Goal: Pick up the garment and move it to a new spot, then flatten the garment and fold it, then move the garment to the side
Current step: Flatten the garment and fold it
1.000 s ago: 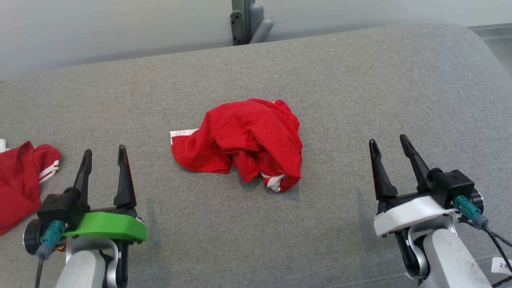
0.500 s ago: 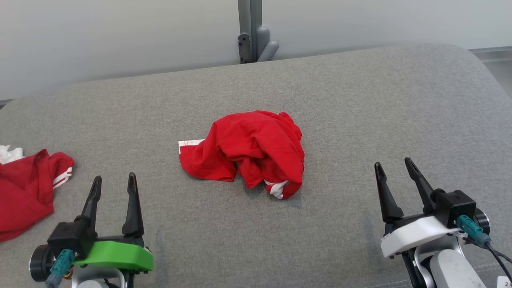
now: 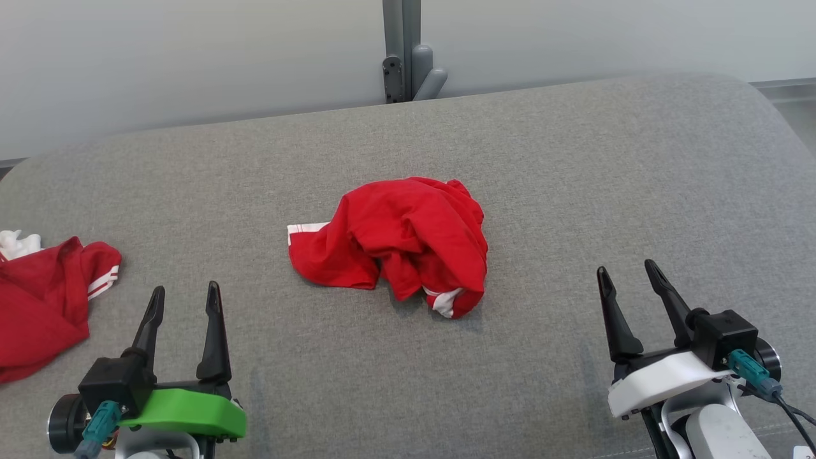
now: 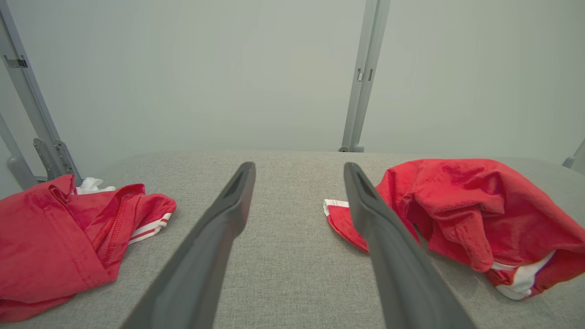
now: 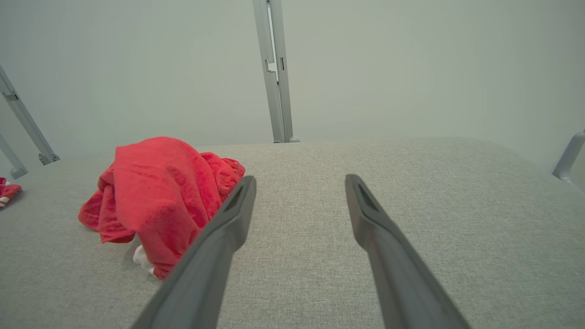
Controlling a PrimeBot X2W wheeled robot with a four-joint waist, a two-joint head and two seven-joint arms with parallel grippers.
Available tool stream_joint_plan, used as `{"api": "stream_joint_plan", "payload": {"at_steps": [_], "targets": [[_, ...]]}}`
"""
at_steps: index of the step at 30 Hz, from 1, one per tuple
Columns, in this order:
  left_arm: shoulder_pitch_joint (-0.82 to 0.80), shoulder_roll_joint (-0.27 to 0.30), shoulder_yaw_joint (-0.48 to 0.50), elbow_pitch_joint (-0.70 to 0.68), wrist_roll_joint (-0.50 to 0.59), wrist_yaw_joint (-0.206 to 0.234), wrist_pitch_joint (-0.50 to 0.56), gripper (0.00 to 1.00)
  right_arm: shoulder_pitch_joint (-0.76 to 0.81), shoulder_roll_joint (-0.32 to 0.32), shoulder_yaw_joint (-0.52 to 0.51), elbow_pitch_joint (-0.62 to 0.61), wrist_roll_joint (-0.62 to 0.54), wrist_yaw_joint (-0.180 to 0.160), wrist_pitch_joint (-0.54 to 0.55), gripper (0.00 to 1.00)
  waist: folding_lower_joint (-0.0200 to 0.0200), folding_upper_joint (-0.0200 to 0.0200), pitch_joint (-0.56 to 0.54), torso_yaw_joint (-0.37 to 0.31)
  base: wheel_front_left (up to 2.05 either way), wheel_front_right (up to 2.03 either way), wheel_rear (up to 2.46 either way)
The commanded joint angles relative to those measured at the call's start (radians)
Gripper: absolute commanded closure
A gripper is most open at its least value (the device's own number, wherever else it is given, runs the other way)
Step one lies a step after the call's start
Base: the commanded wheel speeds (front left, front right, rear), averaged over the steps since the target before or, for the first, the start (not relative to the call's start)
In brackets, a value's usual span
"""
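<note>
Your left gripper (image 3: 185, 287) hovers at the lower left with its fingers spread and nothing between them; your right gripper (image 3: 625, 267) at the lower right is equally spread and empty. Ahead and between them, the garment (image 3: 398, 242), red with white trim, lies crumpled mid-way across the grey cushion (image 3: 574, 191), well apart from both. You see a second red cloth (image 3: 38, 299) at the far left edge.

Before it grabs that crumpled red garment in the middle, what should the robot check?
1. Left hand open and empty: ok.
2. Right hand open and empty: ok.
3. Crumpled red garment lies between the hands, touched by neither: ok.
4. Second red garment lies apart from it, off to the left: ok.
5. Garment flat enough to fold: not ok, bunched up.
6. Which edge is collar or hem: cannot tell.
</note>
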Motion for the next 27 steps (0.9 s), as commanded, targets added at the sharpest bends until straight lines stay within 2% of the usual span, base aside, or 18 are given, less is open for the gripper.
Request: {"api": "stream_joint_plan", "payload": {"at_steps": [1, 7, 19, 24, 25, 26, 27], "targets": [[0.005, 0.008, -0.002, -0.004, 0.003, 0.004, 0.001, 0.00, 0.000, -0.001, 0.000, -0.001, 0.001, 0.000, -0.004, 0.00, 0.0000, 0.0000, 0.001, 0.001, 0.00, 0.00, 0.00], [-0.012, 0.008, -0.013, -0.011, 0.004, 0.005, 0.011, 0.00, -0.024, -0.010, 0.034, 0.032, -0.003, 0.000, -0.002, 0.00, 0.0000, 0.0000, 0.016, 0.014, 0.00, 0.00, 0.00], [-0.129, -0.022, -0.069, 0.015, 0.021, -0.028, 0.005, 0.00, -0.168, -0.019, 0.282, 0.226, 0.024, 0.000, 0.042, 0.00, 0.0000, 0.0000, 0.117, 0.117, 0.00, 0.00, 0.00], [-0.155, -0.035, -0.077, 0.039, 0.019, -0.038, -0.006, 0.00, -0.225, -0.016, 0.333, 0.311, 0.034, 0.000, 0.030, 0.00, 0.0000, 0.0000, 0.142, 0.141, 0.00, 0.00, 0.00], [-0.160, -0.039, -0.077, 0.045, 0.019, -0.038, -0.008, 0.00, -0.240, -0.017, 0.338, 0.332, 0.037, 0.000, 0.027, 0.10, 0.0000, 0.0000, 0.145, 0.144, 0.00, 0.00, 0.00], [-0.164, -0.041, -0.078, 0.049, 0.018, -0.040, -0.011, 0.00, -0.253, -0.018, 0.339, 0.352, 0.035, 0.000, 0.022, 0.61, 0.0000, 0.0000, 0.149, 0.146, 0.00, 0.00, 0.00], [-0.166, -0.043, -0.078, 0.054, 0.018, -0.041, -0.014, 0.00, -0.264, -0.018, 0.340, 0.366, 0.033, 0.000, 0.020, 1.00, 0.0000, 0.0000, 0.151, 0.148, 0.00, 0.00, 0.00]]}}
